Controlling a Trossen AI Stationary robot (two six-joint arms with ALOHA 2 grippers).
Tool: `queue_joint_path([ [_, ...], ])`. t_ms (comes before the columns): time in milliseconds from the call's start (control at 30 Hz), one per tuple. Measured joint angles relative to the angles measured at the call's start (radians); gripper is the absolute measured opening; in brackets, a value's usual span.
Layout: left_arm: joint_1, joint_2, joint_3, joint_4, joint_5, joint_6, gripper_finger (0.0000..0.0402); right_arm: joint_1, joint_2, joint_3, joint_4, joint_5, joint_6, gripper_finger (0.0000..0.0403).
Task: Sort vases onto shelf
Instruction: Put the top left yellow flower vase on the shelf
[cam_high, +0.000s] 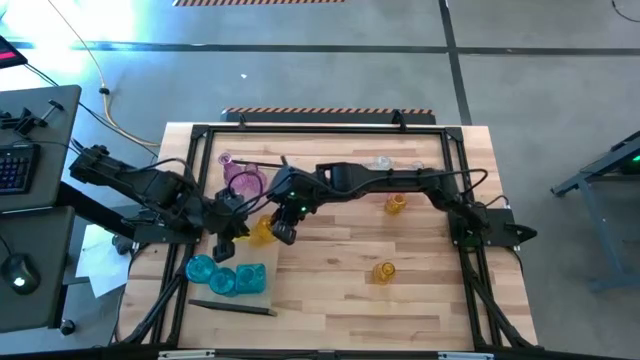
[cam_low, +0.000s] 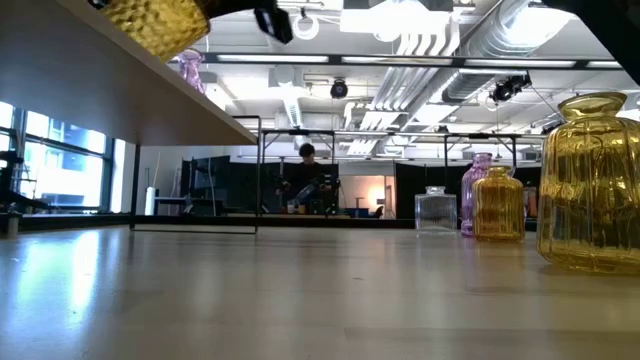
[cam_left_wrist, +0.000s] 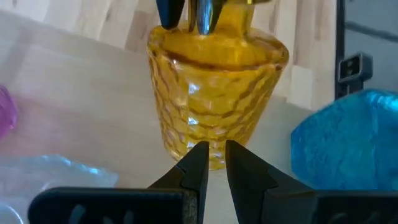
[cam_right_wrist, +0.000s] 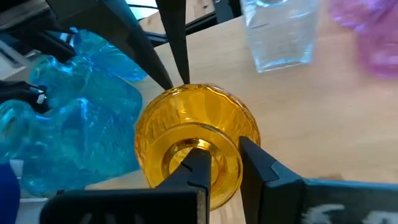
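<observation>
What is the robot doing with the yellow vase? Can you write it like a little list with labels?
held vase: honeycomb yellow vase
right gripper: shut on the vase's rim, one finger inside the neck
left gripper: fingers close together, right in front of the vase's base; not clearly gripping it
where: over the shelf, left side of the table
neighbours: blue vases, pink vase, a clear vase
elsewhere: two yellow vases stand on the table, not on the shelf
</observation>
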Motion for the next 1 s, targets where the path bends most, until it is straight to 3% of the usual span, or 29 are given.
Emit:
queue_joint_path([
  [700,0.003,-0.002,0.001,0.012,-0.017,-0.015,0.0048,-0.009,0.026,0.001,0.019,0.004,-0.02,0.0021],
  [1000,0.002,0.0,0.001,-0.025,0.058,-0.024,0.0048,-0.021,0.024,0.001,0.025,0.024,-0.019,0.0021],
])
